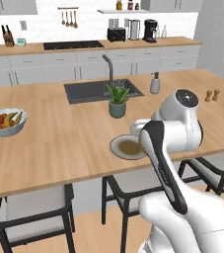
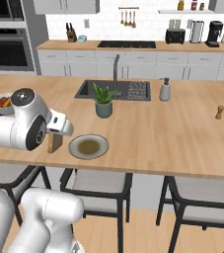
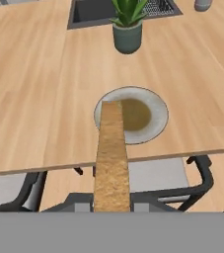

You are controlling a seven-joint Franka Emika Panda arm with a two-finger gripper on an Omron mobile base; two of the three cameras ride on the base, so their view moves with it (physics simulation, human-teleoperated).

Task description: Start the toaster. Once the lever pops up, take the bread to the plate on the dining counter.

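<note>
Gripping the bread (image 3: 111,153) edgewise, the claw (image 3: 112,203) hangs beside the plate (image 3: 153,106).

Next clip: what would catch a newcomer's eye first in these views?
The thin tan bread slice with brown crust stands out, held edge-on in the gripper beside the small round greyish plate. The plate sits near the front edge of the broad light-wood dining counter, in front of a green potted plant. The white robot arm bulks large at the counter's near edge.
</note>
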